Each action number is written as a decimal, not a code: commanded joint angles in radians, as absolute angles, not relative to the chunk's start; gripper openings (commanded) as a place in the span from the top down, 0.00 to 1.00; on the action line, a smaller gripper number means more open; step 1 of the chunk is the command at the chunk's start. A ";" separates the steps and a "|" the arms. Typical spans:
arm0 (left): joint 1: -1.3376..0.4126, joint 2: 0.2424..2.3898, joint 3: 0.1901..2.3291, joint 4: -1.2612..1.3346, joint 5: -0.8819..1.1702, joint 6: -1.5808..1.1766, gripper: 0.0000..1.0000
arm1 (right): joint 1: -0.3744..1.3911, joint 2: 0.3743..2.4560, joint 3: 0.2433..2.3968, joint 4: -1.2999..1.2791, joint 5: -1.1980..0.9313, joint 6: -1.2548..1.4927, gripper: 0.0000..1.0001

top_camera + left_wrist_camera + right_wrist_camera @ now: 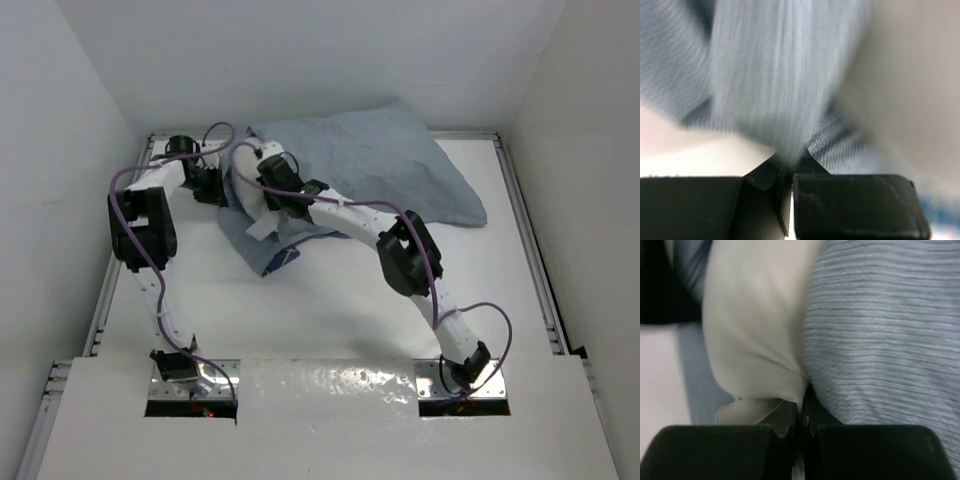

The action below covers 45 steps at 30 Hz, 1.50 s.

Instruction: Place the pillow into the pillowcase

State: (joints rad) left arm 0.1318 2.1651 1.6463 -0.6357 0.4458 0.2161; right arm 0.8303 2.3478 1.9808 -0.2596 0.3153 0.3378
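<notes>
The grey-blue pillowcase (400, 160) lies bulging across the back of the table, with most of the pillow inside it. The pillow's white end (248, 195) sticks out at the sack's left mouth. A loose flap of the sack (265, 250) lies flat on the table in front. My left gripper (222, 188) is at the mouth's left side, shut on a stretched fold of the pillowcase (765, 65), pinched at the tips (790, 162); the pillow (910, 75) shows to the right. My right gripper (804, 400) is shut where the pillow (755, 315) meets the pillowcase (880, 330), gripping the blue edge.
White walls close in the table on three sides. Metal rails run along its left edge (110, 290) and right edge (530, 250). A glossy white panel (330, 420) covers the near edge between the arm bases. The left arm's purple cable (225, 130) loops above the pillowcase mouth.
</notes>
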 commanded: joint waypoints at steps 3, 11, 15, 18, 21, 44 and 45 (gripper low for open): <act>0.150 1.954 1.701 -0.859 0.440 0.541 1.00 | 0.704 2.336 2.077 -0.130 0.664 0.419 1.00; 0.147 1.945 1.891 -1.316 0.718 0.956 1.00 | 0.753 2.585 2.277 -0.175 0.692 0.300 1.00; 0.147 1.910 2.023 -1.318 0.938 0.947 1.00 | 0.779 2.628 2.246 -0.242 0.505 0.379 1.00; 0.149 1.942 2.185 -1.312 1.109 0.893 1.00 | 0.821 2.645 2.243 -0.239 0.371 0.364 1.00; 0.147 1.933 2.198 -1.197 1.200 0.726 1.00 | 0.828 2.625 2.200 -0.172 0.195 0.382 1.00; 0.153 1.963 2.002 -0.781 0.779 0.462 1.00 | 0.792 1.991 1.853 0.043 0.167 0.263 0.30; 0.152 1.968 2.017 -0.772 0.810 0.453 1.00 | 0.779 1.956 1.836 0.026 0.188 0.259 0.40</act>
State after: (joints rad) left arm 0.1505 1.9770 1.9656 -0.8555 0.7845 0.4980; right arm 0.7921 2.0151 1.8771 0.0887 0.0898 0.2977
